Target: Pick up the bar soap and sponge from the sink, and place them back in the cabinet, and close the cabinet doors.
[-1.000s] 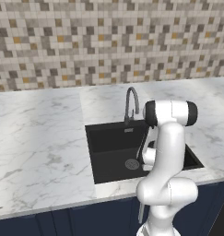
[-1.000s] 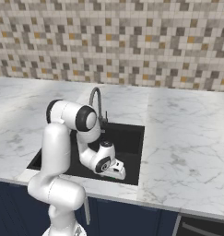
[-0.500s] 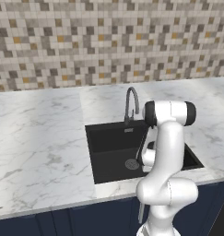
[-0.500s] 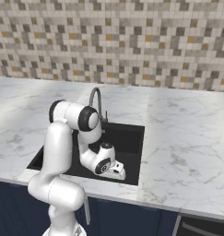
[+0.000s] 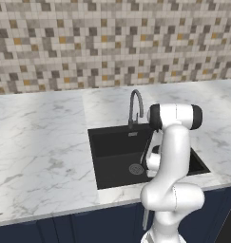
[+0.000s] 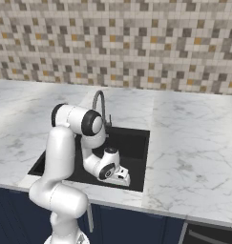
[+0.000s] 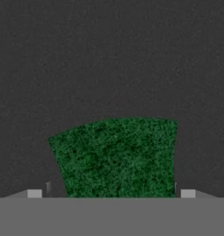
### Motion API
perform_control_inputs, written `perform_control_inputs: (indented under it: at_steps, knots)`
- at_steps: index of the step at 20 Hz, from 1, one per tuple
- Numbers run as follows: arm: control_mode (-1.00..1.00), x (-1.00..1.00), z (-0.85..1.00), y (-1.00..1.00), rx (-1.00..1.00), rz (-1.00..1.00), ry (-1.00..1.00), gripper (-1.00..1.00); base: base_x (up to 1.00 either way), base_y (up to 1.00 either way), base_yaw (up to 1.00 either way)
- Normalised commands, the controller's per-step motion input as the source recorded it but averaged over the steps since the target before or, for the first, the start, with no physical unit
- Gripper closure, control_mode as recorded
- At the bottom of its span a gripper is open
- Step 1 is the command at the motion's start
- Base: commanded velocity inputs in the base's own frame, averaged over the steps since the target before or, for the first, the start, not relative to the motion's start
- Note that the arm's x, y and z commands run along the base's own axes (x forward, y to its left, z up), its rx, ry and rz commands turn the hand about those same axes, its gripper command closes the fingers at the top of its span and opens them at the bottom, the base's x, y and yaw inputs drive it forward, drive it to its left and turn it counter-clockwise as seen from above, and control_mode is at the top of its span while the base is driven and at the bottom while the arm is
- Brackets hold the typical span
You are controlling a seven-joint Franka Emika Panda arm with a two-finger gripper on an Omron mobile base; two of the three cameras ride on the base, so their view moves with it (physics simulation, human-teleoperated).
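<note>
The sponge (image 7: 115,159), a green block, lies on the black floor of the sink (image 7: 109,60) right under the hand. My gripper (image 7: 111,193) is open, with one fingertip on each side of the sponge and not pressing on it. From the right base view the gripper (image 6: 122,180) is down inside the sink (image 6: 136,136), near its front wall. The arm hides most of the hand in the left base view, over the sink (image 5: 112,135). The bar soap is out of view; the cabinet and the cabinet doors are in view below the counter.
A curved grey faucet (image 5: 134,107) (image 6: 99,102) stands at the back rim of the sink. The round metal drain (image 5: 136,168) lies just left of the arm. White marble counter (image 5: 41,147) runs along both sides, with navy base cabinets (image 6: 127,224) below and a tiled wall behind.
The arm has eased a little further into the sink. The jaws have stayed open.
</note>
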Motion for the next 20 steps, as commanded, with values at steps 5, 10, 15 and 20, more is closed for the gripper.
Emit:
perform_control_inputs:
  at_steps: [5, 10, 15, 20]
  knots:
    - [-1.0, -0.02, -0.11, 0.0, 0.0, 0.0, 0.0, -1.0, 0.0, 0.0, 0.0]
    - [-1.0, 0.0, -0.08, 0.0, 0.0, 0.0, 0.0, -1.0, 0.0, 0.0, 0.0]
    - [-1.0, 0.0, 0.0, 0.0, 0.0, 0.0, 0.01, -1.0, 0.0, 0.0, 0.0]
    - [-1.0, 0.0, 0.0, 0.0, 0.0, 0.0, 0.0, 1.0, 0.0, 0.0, 0.0]
